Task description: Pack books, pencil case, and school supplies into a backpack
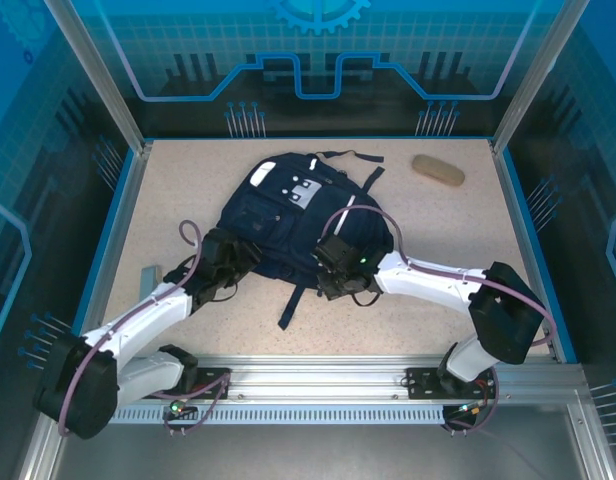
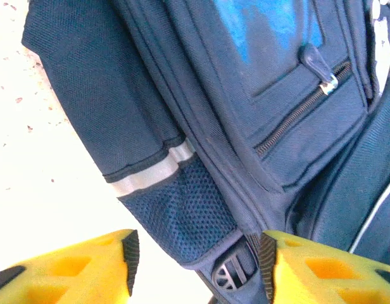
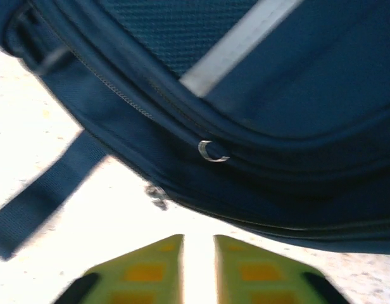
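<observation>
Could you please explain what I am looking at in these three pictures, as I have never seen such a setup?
These are two robot arms bolted at the near edge of a table, each ending in a two-finger gripper. The overhead picture looks down from behind them. The other two come from a camera on each wrist, so the yellow fingers there are the grippers' own. A navy backpack lies flat mid-table, and a tan pencil case lies apart at the far right. The left gripper stands open at the backpack's mesh side pocket. The right gripper is slightly open beside its zippered edge, bare table showing between the fingers. Neither appears to grip anything.
</observation>
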Controlling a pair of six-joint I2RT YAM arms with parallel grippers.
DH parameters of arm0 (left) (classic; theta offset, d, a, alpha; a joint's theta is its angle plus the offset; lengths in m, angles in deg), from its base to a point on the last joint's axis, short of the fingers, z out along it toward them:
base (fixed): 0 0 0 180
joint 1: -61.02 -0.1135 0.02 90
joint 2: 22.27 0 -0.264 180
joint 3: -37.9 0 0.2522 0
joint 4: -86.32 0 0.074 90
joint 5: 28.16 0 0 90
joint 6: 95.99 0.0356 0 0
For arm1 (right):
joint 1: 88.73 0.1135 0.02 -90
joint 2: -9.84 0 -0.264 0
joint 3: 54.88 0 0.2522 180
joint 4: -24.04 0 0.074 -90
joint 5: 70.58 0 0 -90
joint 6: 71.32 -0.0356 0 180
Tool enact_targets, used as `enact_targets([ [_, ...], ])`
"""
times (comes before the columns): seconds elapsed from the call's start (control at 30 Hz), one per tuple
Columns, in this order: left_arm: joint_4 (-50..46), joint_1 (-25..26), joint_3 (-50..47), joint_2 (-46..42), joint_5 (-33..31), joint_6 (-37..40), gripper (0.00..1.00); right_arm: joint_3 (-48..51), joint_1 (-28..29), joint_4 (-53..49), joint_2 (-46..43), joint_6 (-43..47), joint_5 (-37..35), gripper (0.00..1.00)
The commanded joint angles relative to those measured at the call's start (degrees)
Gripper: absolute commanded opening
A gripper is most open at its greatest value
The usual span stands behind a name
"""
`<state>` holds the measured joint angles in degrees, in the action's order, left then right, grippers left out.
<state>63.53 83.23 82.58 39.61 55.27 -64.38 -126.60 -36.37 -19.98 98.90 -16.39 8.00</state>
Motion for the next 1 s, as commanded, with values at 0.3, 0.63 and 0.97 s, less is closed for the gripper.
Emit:
enact_targets([
  [0.3,2.5,-0.4,-3.0,-0.5,8.3,-3.8,0.67,0.4,3.7,3.3,6.3,-11.3,0.7,0.49],
  [0.63,11.9,1.9,-5.2,3.7,12.4,-9.4,0.67,-0.9,2.8,8.7,10.6,-15.6,-4.7,0.43],
  [0.97,23.4,9.8,-5.7,13.0,9.6,-16.9,0.59,-3.5,2.8,8.5,13.8,-14.8,-10.3,0.29],
])
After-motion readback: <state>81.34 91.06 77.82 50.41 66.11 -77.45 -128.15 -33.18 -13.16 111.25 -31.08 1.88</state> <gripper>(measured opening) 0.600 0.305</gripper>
